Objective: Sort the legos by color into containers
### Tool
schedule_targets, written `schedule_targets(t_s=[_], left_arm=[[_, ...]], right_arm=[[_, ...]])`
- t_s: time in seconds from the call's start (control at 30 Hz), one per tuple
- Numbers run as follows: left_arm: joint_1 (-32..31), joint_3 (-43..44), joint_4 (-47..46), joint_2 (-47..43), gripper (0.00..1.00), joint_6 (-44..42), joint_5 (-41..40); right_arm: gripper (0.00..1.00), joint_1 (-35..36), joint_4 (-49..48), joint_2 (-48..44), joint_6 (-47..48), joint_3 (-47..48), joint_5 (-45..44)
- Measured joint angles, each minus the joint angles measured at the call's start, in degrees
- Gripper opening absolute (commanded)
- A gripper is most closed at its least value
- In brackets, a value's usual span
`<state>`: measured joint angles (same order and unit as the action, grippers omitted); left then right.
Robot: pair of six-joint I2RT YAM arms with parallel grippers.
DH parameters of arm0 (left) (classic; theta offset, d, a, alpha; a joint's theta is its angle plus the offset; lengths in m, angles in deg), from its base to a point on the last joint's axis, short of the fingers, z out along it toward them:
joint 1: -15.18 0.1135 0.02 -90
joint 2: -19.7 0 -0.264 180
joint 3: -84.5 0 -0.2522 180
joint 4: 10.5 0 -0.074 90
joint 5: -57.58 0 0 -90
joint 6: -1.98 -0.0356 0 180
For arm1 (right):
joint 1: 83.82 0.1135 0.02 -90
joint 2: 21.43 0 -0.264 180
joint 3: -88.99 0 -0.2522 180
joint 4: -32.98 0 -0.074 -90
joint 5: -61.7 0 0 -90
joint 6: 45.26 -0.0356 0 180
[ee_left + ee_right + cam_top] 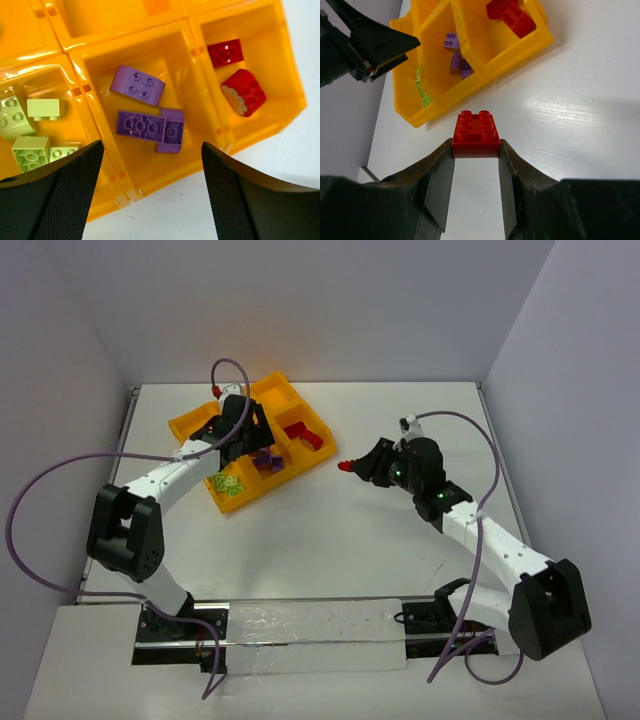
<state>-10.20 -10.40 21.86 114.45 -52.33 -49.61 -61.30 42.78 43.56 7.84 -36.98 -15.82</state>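
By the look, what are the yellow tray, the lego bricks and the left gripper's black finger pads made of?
Orange-yellow compartment tray: moulded plastic, glossy; bright highlights on its walls. Red studded brick and purple studded bricks: hard plastic, smooth semi-gloss, crisp moulded studs. Left gripper black pads: fine cross-hatched texture, matte; probably rubber or a woven grip facing, can't tell which.

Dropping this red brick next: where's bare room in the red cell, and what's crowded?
Red cell: bare floor between two red bricks and the wall facing the right gripper. Crowded: green cell; left gripper hangs over purple cell.
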Motion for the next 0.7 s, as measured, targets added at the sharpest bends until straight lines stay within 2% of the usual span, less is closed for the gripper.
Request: schedule_targets(t_s=[0.4,0.57,0.63,0.7], left_arm=[[0.00,1.55,5.92,-17.98,0.86,2.28,3.09],[0.00,-0.28,7.35,-24.20,0.86,3.78,4.85],[-0.01,-1.23,8.17,-26.13,0.87,4.34,5.06],[0.00,-1.71,9.17,-27.70,0.87,4.67,5.03]], right_arm=[[0.00,1.30,-1.28,20.07,1.59,18.55,2.65],[0.01,1.36,-1.74,29.26,1.51,25.81,2.64],[0.05,1.37,-1.81,32.64,1.37,28.44,2.64],[0.18,1.43,-1.66,35.45,1.21,30.74,2.47]])
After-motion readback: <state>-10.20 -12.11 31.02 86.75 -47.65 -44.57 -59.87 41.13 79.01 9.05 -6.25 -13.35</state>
